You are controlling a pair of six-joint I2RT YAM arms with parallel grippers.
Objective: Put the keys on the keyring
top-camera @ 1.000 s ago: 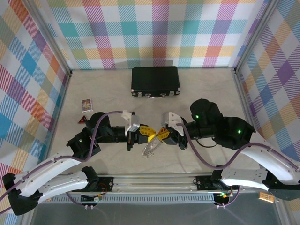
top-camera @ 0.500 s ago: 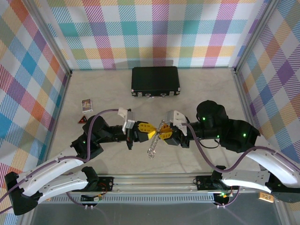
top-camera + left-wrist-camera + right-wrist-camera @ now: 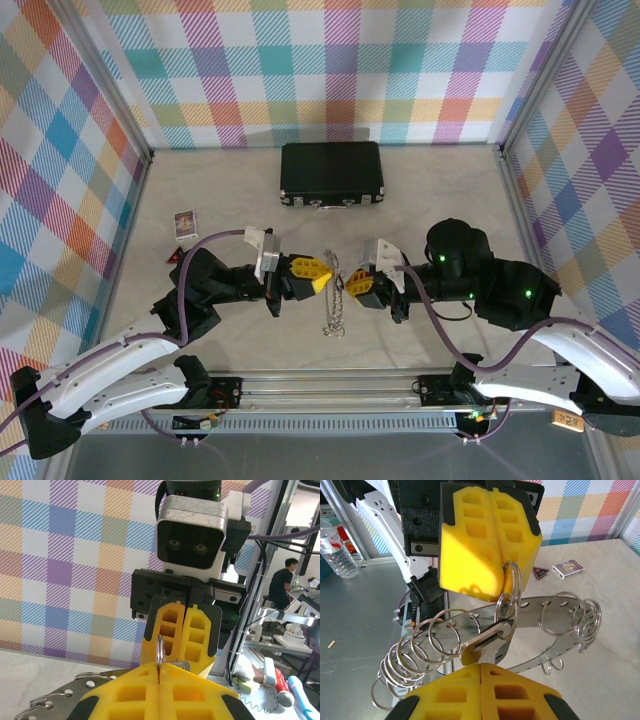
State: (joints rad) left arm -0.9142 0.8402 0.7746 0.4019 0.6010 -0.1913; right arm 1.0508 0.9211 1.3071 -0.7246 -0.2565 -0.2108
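Yellow fingers of the left gripper are pressed together on a thin ring, the keyring, which we see held in the air between the two arms. The right gripper meets it tip to tip, its fingers likewise closed flat, holding nothing, just beside the silvery key that hangs from that ring. We see a metal band with many rings hanging above the table, well short of the black case.
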